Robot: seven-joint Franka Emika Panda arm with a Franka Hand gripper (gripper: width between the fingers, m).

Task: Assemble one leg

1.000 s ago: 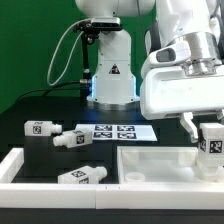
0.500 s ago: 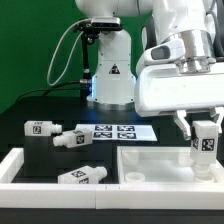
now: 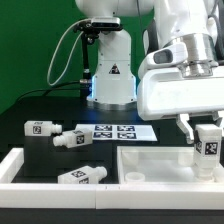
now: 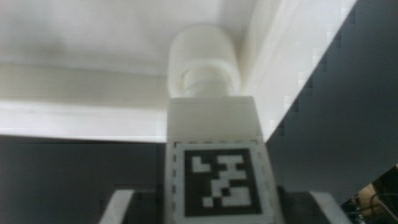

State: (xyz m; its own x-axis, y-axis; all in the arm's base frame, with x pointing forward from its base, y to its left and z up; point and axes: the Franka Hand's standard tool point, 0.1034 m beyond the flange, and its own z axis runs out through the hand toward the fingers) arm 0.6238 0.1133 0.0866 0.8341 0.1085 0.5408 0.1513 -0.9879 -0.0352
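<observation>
Crowding the exterior view's right edge above the white panel's (image 3: 150, 165) raised corner, with open table (image 3: 30, 158) toward that view's left, the hand (image 3: 205, 135) pinches the leg (image 3: 208, 150) upright between its fingers.

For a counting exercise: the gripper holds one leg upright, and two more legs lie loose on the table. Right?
No. Three loose legs lie on the table, not two; the exterior view shows them. The gripper does hold one leg upright.

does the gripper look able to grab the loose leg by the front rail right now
Probably not yet: the gripper is shut on another leg, upright over the white panel. Nothing covers the loose leg, so it looks reachable once the jaws are free.
</observation>
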